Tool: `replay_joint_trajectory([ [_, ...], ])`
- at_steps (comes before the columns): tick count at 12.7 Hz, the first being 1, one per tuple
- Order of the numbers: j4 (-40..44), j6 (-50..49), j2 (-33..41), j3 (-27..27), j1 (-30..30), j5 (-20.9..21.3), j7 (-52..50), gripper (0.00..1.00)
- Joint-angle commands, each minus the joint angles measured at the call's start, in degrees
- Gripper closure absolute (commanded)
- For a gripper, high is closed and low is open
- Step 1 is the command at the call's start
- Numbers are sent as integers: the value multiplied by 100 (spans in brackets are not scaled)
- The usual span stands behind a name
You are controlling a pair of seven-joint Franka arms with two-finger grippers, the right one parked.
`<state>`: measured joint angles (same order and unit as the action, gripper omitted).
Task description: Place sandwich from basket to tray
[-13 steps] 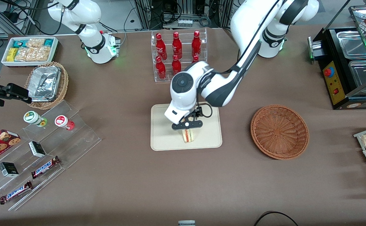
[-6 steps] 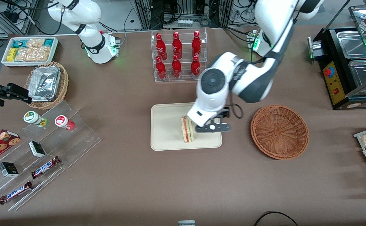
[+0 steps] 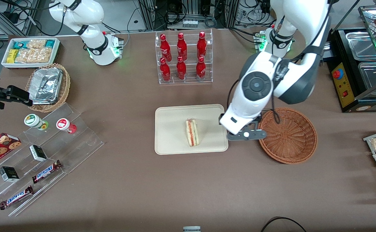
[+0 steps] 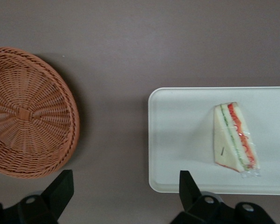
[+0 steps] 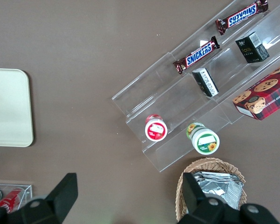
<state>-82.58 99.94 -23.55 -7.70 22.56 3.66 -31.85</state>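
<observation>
The sandwich (image 3: 192, 132) was seen resting on the tray (image 3: 171, 141) at frame centre; the gripper (image 3: 246, 135), jaws open and empty, hung between tray and basket (image 3: 287, 135). Only retreat was judged left.

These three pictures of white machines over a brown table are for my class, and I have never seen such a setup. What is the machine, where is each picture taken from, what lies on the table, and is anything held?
The machine is a white robot arm ending in a black two-finger gripper. One picture looks at the table from the front; the other two come from cameras on the arms' wrists, looking straight down. The small triangular sandwich with red and green filling lies on the flat cream rectangular tray. Beside the tray sits the round reddish-brown wicker basket, with nothing in it. The gripper hangs open above the gap between tray and basket, holding nothing. Red bottles in a clear rack stand farther from the front camera.
</observation>
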Motion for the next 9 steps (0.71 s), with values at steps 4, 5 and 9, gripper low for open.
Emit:
replay_joint_trajectory([
  [4,-1189,34,1123,-39,-857,-93,1326,0],
  [5,-1356,25,1290,-39,-1033,-93,1617,0],
  [9,-1710,-359,1845,216,-1166,-224,2296,0],
])
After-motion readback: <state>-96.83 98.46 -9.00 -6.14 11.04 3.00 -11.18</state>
